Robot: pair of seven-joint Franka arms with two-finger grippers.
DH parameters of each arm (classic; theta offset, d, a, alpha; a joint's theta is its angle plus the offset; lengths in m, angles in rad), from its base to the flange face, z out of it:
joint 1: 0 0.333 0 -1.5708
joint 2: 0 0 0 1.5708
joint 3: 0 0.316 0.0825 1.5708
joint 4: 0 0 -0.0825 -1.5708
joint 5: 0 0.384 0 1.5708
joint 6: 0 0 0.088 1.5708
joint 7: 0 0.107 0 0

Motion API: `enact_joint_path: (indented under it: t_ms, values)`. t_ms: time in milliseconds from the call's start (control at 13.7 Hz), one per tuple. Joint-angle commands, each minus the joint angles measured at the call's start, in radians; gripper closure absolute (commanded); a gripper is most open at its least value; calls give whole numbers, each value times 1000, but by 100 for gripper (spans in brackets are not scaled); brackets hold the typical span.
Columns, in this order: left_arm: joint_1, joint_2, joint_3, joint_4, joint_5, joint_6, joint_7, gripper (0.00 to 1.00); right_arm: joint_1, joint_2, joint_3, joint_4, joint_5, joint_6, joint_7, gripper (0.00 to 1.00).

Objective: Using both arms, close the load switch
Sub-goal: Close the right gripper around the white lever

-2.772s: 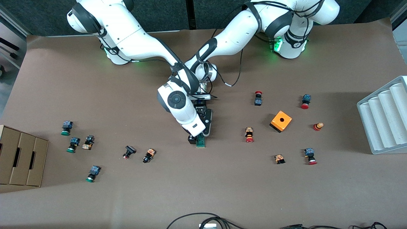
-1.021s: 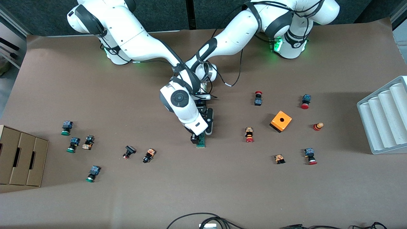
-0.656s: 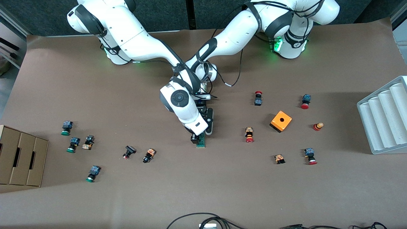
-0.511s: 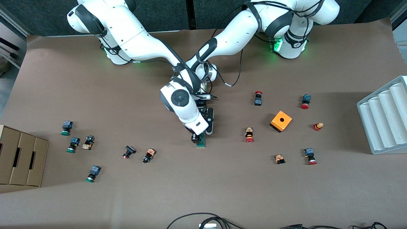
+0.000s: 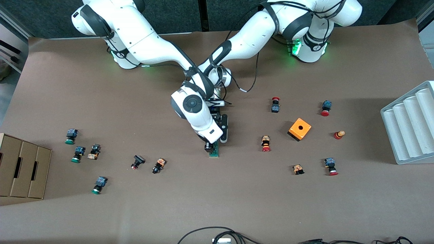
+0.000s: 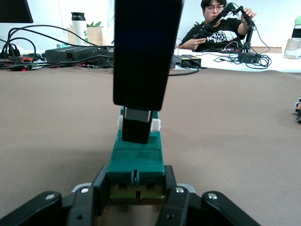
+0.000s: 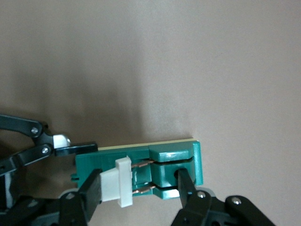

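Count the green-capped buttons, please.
3 buttons, all toward the right arm's end: one farthest from the front camera, one slightly nearer, one nearest. More may be hidden.

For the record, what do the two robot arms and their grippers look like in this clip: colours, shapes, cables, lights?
Both arms are glossy white jointed tubes with black joint rings. The right arm has a round black cap with a disc on its wrist; the left arm trails thin black cables. Green lights glow at both bases. The left gripper and right gripper are black two-finger linkages with silver pivot screws.
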Motion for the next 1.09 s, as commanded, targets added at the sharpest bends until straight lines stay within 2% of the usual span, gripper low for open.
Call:
enact_joint_path:
  t_ms: [0,1021]
  values:
    - [-8,39,6,26,12,14,-16,57,-6,-8,-5,-4,-32,12,-18,28]
    - [-8,39,6,26,13,14,-16,57,-16,-28,-5,5,-26,3,-27,31]
